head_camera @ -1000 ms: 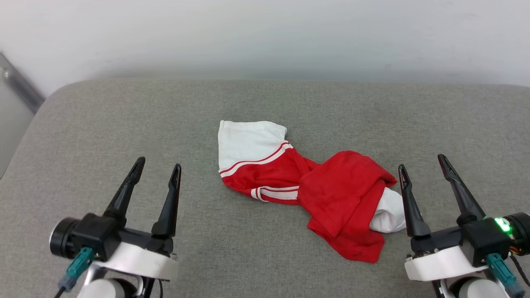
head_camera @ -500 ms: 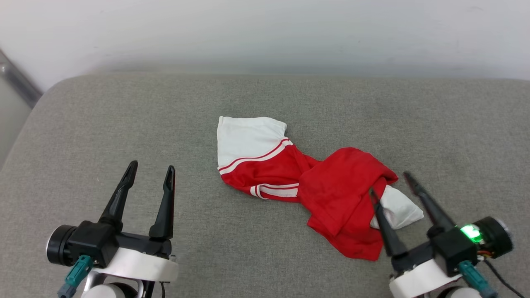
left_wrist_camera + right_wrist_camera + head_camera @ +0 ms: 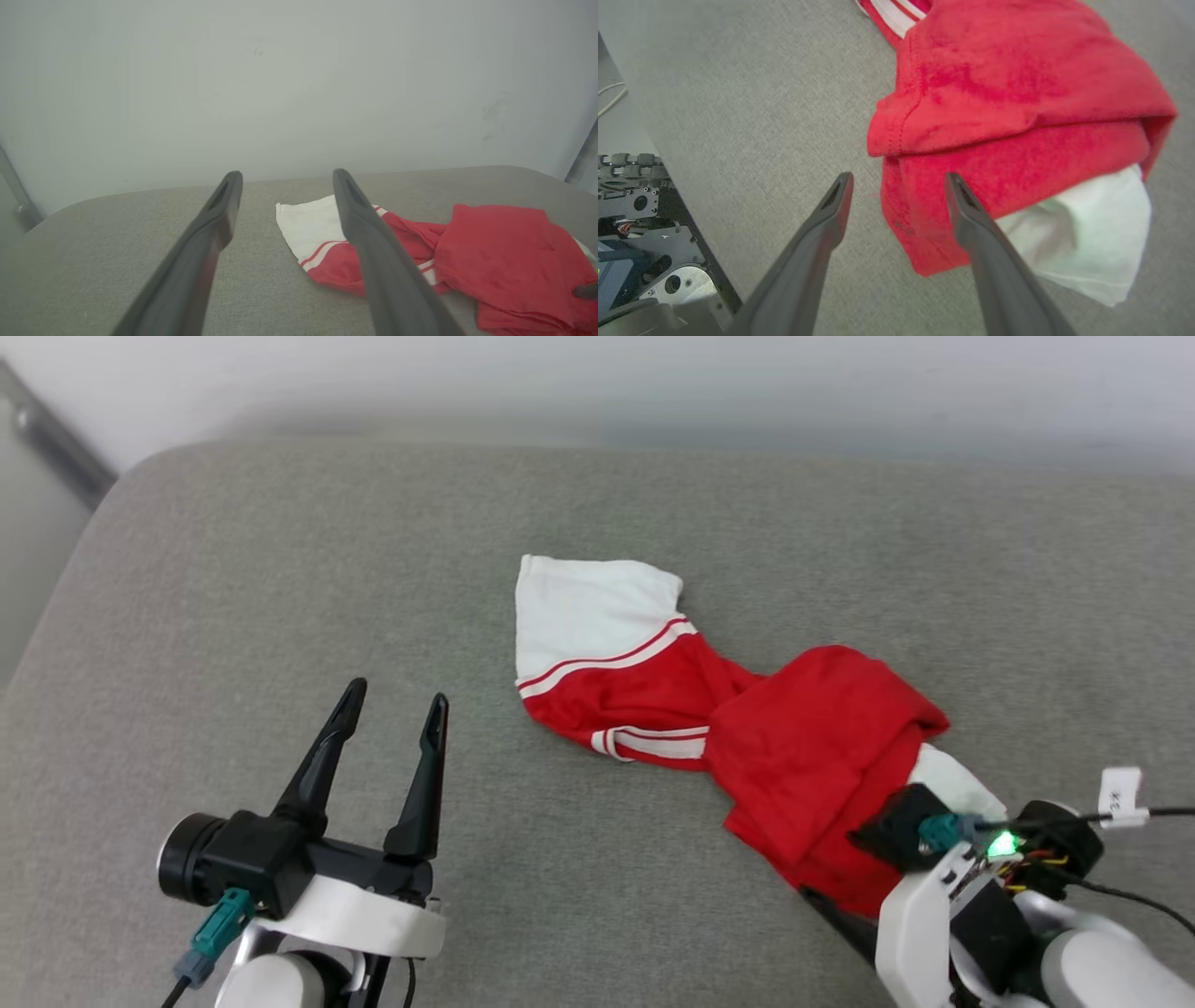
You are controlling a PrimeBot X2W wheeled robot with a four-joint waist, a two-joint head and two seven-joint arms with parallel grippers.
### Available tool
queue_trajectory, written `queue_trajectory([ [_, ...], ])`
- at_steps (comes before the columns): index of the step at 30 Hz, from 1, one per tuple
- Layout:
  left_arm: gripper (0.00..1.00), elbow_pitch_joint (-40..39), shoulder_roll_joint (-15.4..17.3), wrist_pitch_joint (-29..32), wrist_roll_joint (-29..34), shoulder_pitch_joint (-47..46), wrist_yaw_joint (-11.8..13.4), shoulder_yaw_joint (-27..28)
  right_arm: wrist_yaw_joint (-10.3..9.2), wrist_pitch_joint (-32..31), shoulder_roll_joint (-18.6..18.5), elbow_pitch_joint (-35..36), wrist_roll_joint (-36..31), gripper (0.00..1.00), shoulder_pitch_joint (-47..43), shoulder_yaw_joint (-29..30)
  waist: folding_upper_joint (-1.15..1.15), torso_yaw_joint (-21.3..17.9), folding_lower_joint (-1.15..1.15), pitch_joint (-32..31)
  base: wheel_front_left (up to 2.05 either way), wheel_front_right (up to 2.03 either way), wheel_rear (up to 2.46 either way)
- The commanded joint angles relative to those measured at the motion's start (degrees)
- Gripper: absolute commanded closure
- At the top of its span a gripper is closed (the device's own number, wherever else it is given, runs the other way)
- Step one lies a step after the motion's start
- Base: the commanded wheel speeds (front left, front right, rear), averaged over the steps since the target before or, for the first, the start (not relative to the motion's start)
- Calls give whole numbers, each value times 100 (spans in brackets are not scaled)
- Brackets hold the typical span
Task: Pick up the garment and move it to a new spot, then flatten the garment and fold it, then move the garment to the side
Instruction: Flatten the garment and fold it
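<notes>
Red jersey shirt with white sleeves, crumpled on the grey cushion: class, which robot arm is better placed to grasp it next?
Right. The right gripper, open, has the near edge of the red jersey shirt between its fingers; the left gripper, open, stands apart from it over the grey fabric cushion.

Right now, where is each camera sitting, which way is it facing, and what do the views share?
Head view: high, looking down at the garment on the grey cushion; left gripper lower left, right arm lower right.
Left wrist view: low, facing across the cushion toward the wall, along its open fingers.
Right wrist view: above the garment's near edge, facing down; right gripper open.
Shared: all three show the garment.
</notes>
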State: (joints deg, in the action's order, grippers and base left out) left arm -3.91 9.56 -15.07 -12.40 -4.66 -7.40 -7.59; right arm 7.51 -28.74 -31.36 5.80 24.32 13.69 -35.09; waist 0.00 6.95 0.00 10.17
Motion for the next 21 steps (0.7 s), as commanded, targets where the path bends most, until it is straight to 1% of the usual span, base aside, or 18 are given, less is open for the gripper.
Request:
queue_trajectory([
  [1,0,24,-19,-15,-32,-114,-3,-52,-4,-358,-114,-6,157,0,163,-69,0,194,0,164,0,0,0],
  [4,0,67,-43,-15,-34,-190,-4,-120,-3,-926,-308,-127,328,0,355,-212,0,393,0,281,0,0,0],
  [7,0,109,-70,-15,-54,-258,-4,-163,-3,-1151,-443,-276,371,0,477,-388,0,599,0,382,0,0,0],
  [14,0,166,-125,-15,-88,-348,-5,-234,-4,-1109,-512,-906,369,0,477,-695,0,963,0,575,0,0,0],
  [20,0,184,-168,-15,-69,-390,-5,-244,-7,-1016,-441,-1593,455,0,338,-1007,0,1067,0,656,0,0,0],
  [21,0,191,-171,-15,-66,-399,-5,-237,-8,-994,-435,-1691,475,20,325,-1053,0,1066,0,661,0,0,0],
])
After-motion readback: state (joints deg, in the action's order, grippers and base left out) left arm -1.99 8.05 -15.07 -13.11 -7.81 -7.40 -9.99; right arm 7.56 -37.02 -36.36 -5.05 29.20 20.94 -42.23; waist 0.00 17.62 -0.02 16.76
